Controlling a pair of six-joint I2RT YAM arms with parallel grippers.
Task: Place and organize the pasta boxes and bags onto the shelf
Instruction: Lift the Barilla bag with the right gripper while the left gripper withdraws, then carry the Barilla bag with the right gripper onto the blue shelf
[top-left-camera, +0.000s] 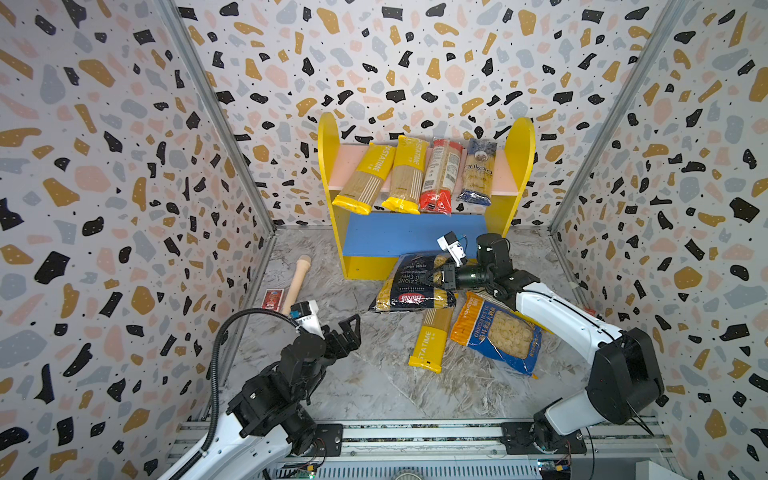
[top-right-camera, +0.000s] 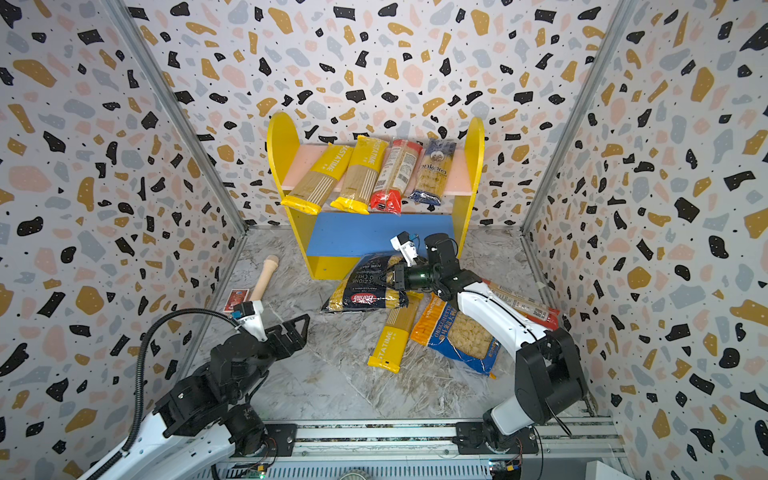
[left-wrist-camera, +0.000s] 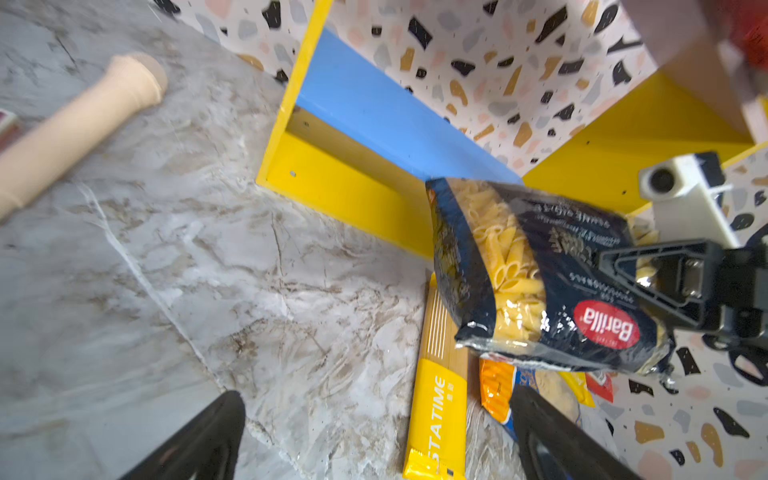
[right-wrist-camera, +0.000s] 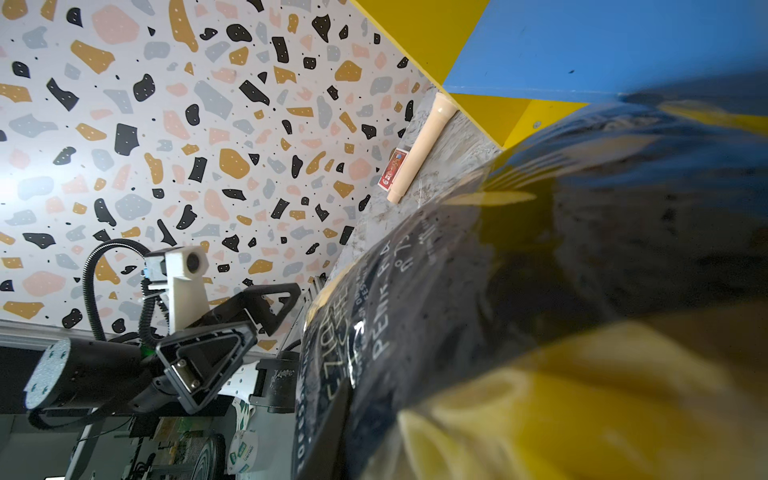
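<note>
Over marble floor (top-left-camera: 365, 386), your right gripper (top-left-camera: 441, 277) clamped the Barilla bag (top-left-camera: 409, 286) by one edge, left gripper (top-left-camera: 347, 332) gaping empty; slick film could have slipped before the shelf (top-left-camera: 328, 137).

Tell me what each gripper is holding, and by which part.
Right gripper: shut on the large black Barilla penne bag, pinching its side edge nearest that arm. Left gripper: open, holding nothing.

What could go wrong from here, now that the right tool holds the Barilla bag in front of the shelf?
1. The right tool grips the Barilla bag near one side only; the loose bulk sags and might slip out.
2. The red-ended pack and its neighbours overhang the front edge of the pink upper board; the bag or arm could knock one down while reaching the blue lower board.
</note>
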